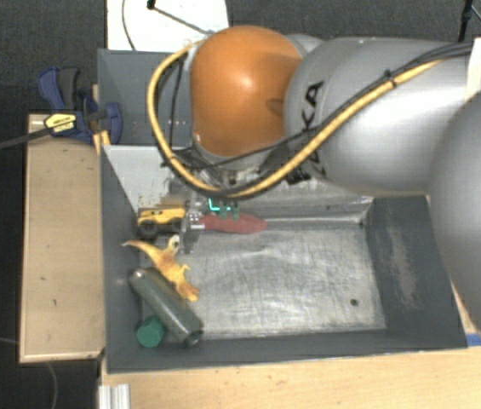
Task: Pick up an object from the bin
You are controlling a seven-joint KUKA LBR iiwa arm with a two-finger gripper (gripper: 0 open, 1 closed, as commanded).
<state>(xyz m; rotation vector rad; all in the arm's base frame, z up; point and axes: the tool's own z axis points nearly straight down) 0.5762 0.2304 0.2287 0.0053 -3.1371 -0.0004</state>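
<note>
5 things lie in left part of bin (308, 271). Under orange wrist cover, gripper (196, 227) sits low at back-left, between yellow toy truck (158, 218) and red flat piece (238, 223), just beside both. Whether it is open or closed: cannot tell. Yellow figure (170, 267) lies toward front. Grey cylinder (168, 308) and round green thing lie in front-left corner.

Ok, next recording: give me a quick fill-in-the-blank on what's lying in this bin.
1. The toy truck just left of the gripper is ____ in colour.
2. The round thing beside the dark grey cylinder in the lower left corner of the bin is ____.
3. The flat thing lying just right of the gripper is ____.

Missing words: yellow; green; red.
</note>
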